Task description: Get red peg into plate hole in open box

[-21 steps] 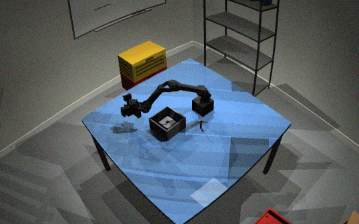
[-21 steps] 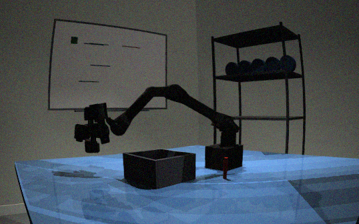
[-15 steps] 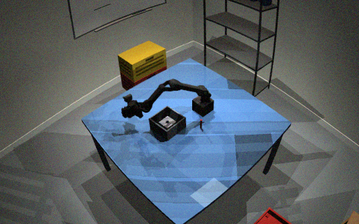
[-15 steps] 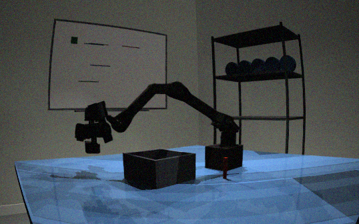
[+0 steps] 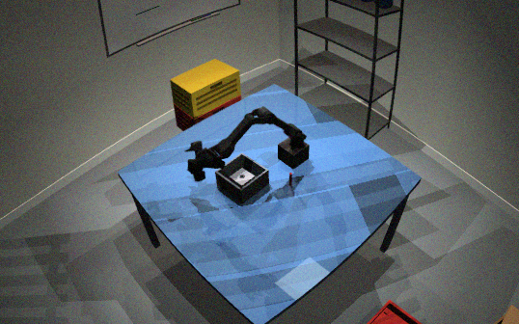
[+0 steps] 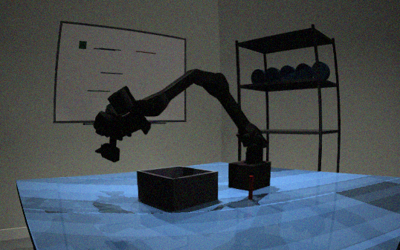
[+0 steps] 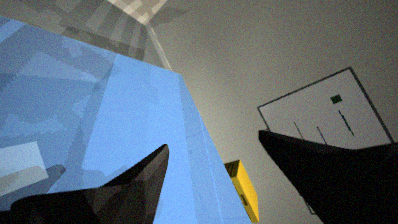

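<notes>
The red peg (image 5: 290, 178) (image 6: 250, 187) stands upright on the blue surface (image 5: 281, 241) (image 6: 239, 231) (image 7: 145, 110), to the right of the open box (image 5: 242, 193) (image 6: 177, 190) and apart from it. The dark base block (image 5: 285, 156) (image 6: 239, 178) of the arm (image 5: 234, 137) (image 6: 168, 94) is just beyond the peg, on its far side.

The box has dark walls and stands with its opening upward. A pale plate (image 5: 235, 176) lies at its bottom, with a round mark around the hole near the middle; the peg is outside the box, so the hole does not have it.

From the block, the arm arches over to the left, and its tool (image 5: 204, 166) (image 6: 121, 135) (image 7: 213, 141) hangs above the surface on the left side of the box, well apart from the peg. The tool is spread wide with nothing between its fingers (in the wrist view, the two dark tips stand clearly apart).

Behind the surface on the far left, a yellow crate (image 5: 213, 89) (image 7: 246, 192) rests on a red one. A whiteboard (image 5: 165, 21) (image 6: 120, 74) (image 7: 320, 110) hangs on the wall, and a dark shelf rack (image 5: 296, 58) (image 6: 338, 108) stands at the far right, with round blue things on one shelf.
</notes>
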Robot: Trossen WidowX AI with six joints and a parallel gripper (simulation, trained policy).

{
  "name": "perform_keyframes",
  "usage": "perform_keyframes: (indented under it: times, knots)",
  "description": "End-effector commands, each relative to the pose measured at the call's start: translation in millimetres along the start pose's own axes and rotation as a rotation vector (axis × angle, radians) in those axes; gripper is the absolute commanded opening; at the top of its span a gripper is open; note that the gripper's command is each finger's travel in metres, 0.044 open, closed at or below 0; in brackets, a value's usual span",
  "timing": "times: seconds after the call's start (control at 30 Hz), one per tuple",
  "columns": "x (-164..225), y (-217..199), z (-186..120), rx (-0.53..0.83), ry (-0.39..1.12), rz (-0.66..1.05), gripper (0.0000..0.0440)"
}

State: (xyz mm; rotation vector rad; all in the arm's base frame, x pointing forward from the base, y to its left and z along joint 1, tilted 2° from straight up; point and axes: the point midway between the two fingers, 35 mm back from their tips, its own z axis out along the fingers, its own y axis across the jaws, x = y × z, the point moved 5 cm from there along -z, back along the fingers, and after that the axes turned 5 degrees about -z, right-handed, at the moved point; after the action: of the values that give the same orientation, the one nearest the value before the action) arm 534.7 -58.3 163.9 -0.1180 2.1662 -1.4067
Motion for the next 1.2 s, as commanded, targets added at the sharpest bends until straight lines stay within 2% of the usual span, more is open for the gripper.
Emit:
perform_keyframes:
  times: [0.0, 0.3, 0.57, 0.9, 1.17]
  knots:
    - [-4, 5, -37, -0.103, -0.037, 0.069, 0.044]
    - [-1, 19, -127, -0.375, -0.061, 0.207, 0.044]
    - [24, 25, -205, -0.616, 0.018, 0.308, 0.044]
    - [82, 20, -287, -0.843, 0.262, 0.406, 0.044]
    - [140, 10, -334, -0.906, 0.523, 0.458, 0.044]
